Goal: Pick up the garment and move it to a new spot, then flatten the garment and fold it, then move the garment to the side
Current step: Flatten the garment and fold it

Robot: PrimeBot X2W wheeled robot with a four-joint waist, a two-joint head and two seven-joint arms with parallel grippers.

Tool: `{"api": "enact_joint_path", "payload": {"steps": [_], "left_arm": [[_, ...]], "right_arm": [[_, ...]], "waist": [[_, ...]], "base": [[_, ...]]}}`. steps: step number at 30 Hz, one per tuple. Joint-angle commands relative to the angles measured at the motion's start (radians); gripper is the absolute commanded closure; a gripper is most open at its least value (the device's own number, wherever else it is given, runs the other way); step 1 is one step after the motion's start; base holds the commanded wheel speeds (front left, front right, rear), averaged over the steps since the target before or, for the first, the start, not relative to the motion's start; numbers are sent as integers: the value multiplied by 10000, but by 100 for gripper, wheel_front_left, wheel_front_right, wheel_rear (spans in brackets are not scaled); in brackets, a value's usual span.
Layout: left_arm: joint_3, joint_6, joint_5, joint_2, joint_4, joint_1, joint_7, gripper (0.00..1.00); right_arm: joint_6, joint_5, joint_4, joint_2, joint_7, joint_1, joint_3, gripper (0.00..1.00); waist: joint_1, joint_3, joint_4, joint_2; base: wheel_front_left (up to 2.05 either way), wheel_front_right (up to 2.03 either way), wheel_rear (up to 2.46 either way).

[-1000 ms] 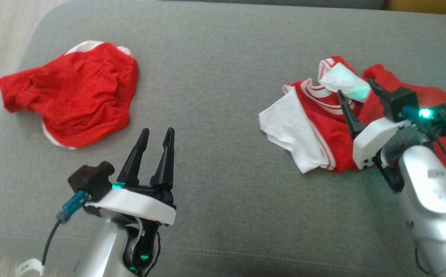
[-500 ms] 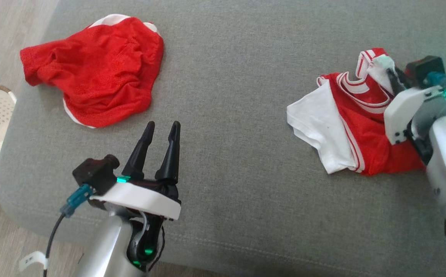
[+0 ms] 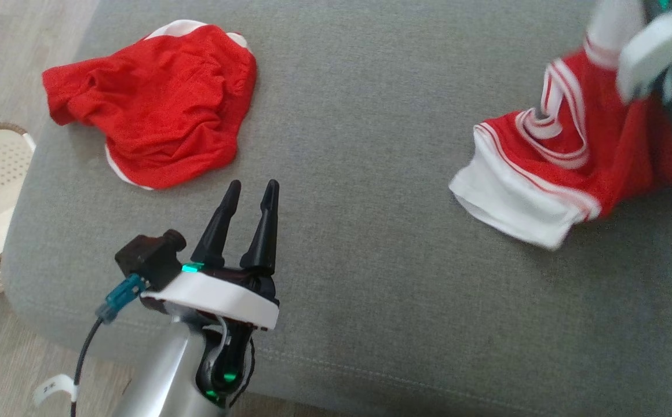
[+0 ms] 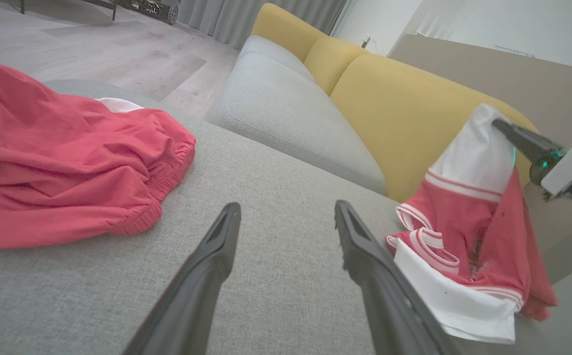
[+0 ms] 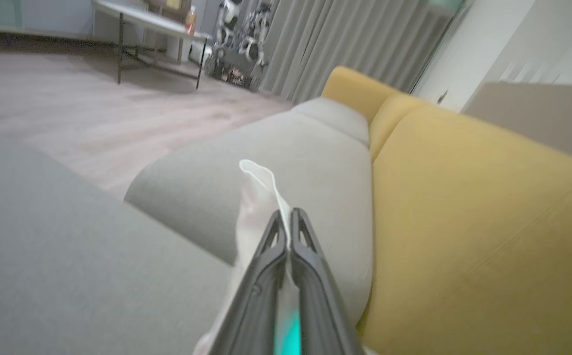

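Right pincer (image 5: 286,213) pinches the garment's (image 3: 608,168) sleeve; lift until the hem, seemingly touching the cushion (image 3: 371,174) near its right edge, clears. Left pincer (image 3: 253,185) wide.

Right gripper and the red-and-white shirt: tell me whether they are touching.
Touching. The right wrist view shows the right gripper pinched shut on a white edge of the red-and-white shirt, cloth poking past its tips.

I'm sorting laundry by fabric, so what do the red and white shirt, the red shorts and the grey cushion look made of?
Red and white shirt: thin, soft knit, likely sports jersey; it hangs limp from the right gripper.
Red shorts: light matte fabric, possibly mesh; fine crumples, gathered elastic waistband.
Grey cushion: coarse woven upholstery, matte; its weave shows.
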Motion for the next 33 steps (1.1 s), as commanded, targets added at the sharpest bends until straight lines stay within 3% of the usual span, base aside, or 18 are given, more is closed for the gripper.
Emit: {"api": "enact_joint_path", "payload": {"steps": [1,5,11,12,13,23,29,33], "left_arm": [[280,55,-81,76,-338,-390,-78,0],[204,70,-169,76,-345,-349,-78,0],[135,128,-264,76,-369,-316,-78,0],[137,131,-263,76,-372,-313,-78,0],[142,132,-252,76,-370,-311,-78,0],[413,94,49,76,-245,-193,-78,0],[450,96,-15,76,-294,-38,-78,0],[382,105,-67,76,-340,66,-78,0]], "right_arm": [[-7,-161,-456,141,-266,-766,-82,100],[-7,-503,-52,302,-171,-1312,-249,100],[-7,-805,1262,333,158,-883,-348,100],[-7,-850,1395,347,63,-775,-413,83],[-7,-778,1540,442,-50,-664,-515,0],[-7,-382,2143,869,-1283,168,-1101,0],[-7,73,1738,1067,-1672,1031,-1654,0],[-7,675,832,1408,-1792,2153,-2183,0]], "waist": [[-1,-7,94,0],[-1,-23,286,0],[-1,29,546,0],[-1,48,558,0],[-1,61,562,0],[-1,-485,-62,0],[-1,-955,-644,0],[-1,-1299,-1129,0]], "base": [[0,0,0],[0,0,0],[0,0,0],[0,0,0],[0,0,0],[0,0,0],[0,0,0],[0,0,0]]}}
